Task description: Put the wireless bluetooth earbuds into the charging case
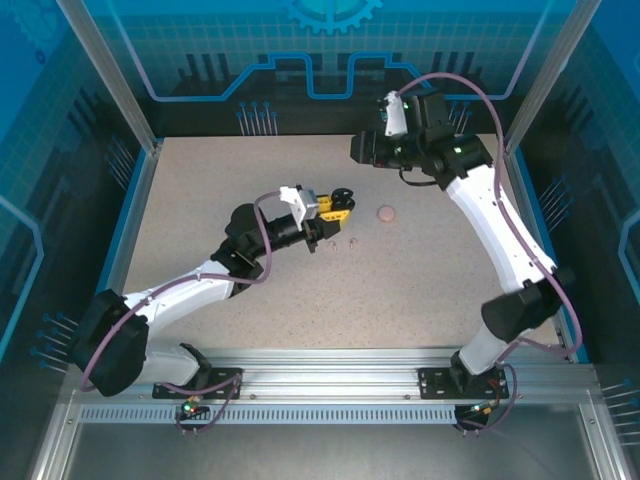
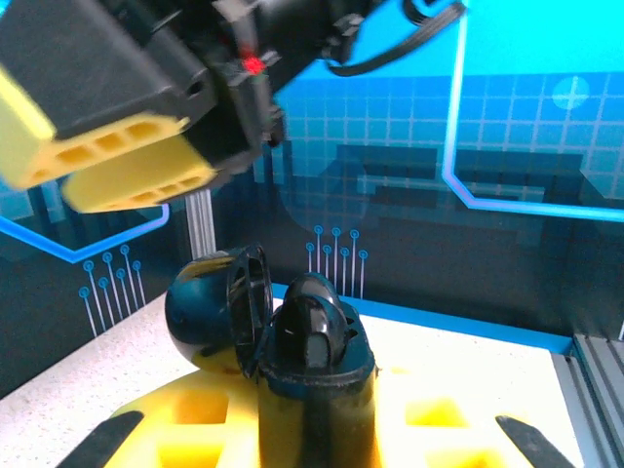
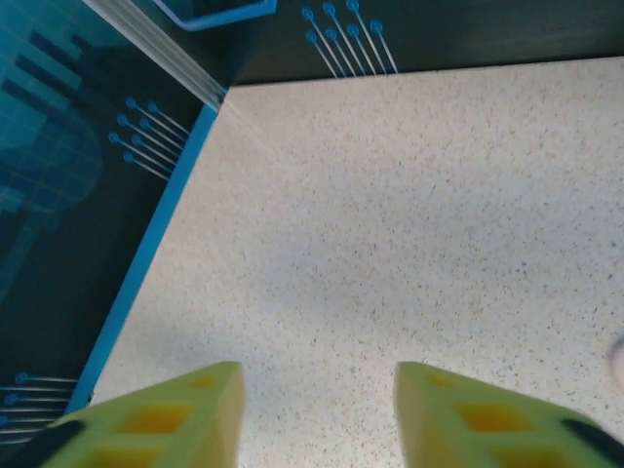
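The left pincer (image 1: 338, 203) is clamped on a round black plastic charging case (image 2: 312, 375), holding it upright at mid-surface with its hinged black lid (image 2: 210, 302) swung open to the left. The right pincer (image 3: 320, 390) hangs on the far side of it, yellow jaws apart with nothing between them. Two tiny earbuds (image 1: 337, 243) lie loose on the speckled beige surface (image 1: 200, 200), just near of the held case, so from the right pincer they lie nearward, past the case. The left arm is closer to them but occupied. A small round pale pink case (image 1: 386, 212) sits just right of the black one. The earbuds are too small to tell their colour or long axis, and I cannot tell whether the dark shape inside the open case is a seated earbud.
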{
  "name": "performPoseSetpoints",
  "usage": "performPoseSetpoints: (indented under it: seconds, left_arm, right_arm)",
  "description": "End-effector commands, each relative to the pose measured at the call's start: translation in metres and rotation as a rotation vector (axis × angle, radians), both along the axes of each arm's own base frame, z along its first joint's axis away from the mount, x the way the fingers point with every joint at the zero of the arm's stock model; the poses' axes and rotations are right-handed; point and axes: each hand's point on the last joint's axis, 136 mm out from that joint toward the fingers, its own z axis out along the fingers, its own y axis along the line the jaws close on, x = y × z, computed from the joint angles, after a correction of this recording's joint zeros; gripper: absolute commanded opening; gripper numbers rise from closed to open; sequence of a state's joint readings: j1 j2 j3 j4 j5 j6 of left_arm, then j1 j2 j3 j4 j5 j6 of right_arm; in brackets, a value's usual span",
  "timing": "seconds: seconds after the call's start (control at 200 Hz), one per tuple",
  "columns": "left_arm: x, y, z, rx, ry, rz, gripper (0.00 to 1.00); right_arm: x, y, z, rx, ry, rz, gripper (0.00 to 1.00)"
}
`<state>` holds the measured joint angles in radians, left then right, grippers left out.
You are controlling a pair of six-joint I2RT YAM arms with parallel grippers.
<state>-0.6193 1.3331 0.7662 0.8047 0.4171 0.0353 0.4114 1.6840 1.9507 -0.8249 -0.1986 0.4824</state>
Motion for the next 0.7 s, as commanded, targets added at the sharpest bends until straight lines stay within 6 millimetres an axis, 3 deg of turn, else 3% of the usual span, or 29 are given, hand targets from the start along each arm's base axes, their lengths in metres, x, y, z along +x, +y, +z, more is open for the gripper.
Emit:
performPoseSetpoints:
  seconds: [0.0,0.18,0.385,0.59,0.695]
  left_arm:
    - [-0.007,-0.007,-0.011,0.031,-0.008,-0.034,0.0]
    - [-0.004,-0.009,-0.009,0.029,-0.016,-0.023,0.0]
    - [0.005,-0.011,-0.006,0.019,-0.026,0.006,0.0]
    - [0.017,-0.009,-0.004,0.005,-0.04,0.061,0.0]
    - [0.022,-0.01,-0.007,0.014,-0.04,0.073,0.0]
  right_arm:
    - [-0.009,0.005,-0.012,-0.037,0.08,0.074,0.29]
    - [-0.016,0.021,-0.028,-0.062,0.128,0.133,0.24]
    - [-0.043,0.035,-0.046,-0.103,0.159,0.198,0.22]
    - [-0.079,0.033,-0.053,-0.112,0.174,0.229,0.18]
    - [-0.091,0.021,-0.045,-0.105,0.144,0.197,0.16]
